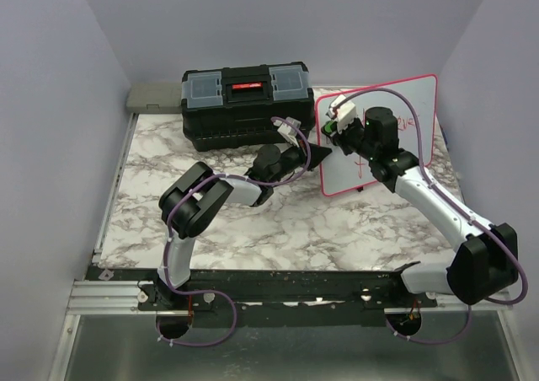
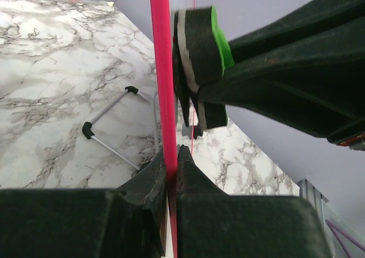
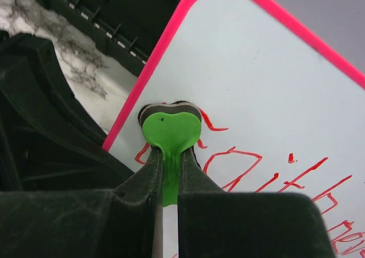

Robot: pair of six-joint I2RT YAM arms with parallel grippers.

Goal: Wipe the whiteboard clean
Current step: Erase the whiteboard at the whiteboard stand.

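Marble table: left gripper clamped on upright whiteboard rim; right gripper clamped on green eraser, pressed to board, red handwriting just right of gripper.

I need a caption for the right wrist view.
Right pincer holds a green eraser against the whiteboard, beside red writing.

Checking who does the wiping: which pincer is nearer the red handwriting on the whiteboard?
Right. The right pincer holds a green eraser at the red handwriting; the left pincer clamps the whiteboard's pink rim, at the board's edge.
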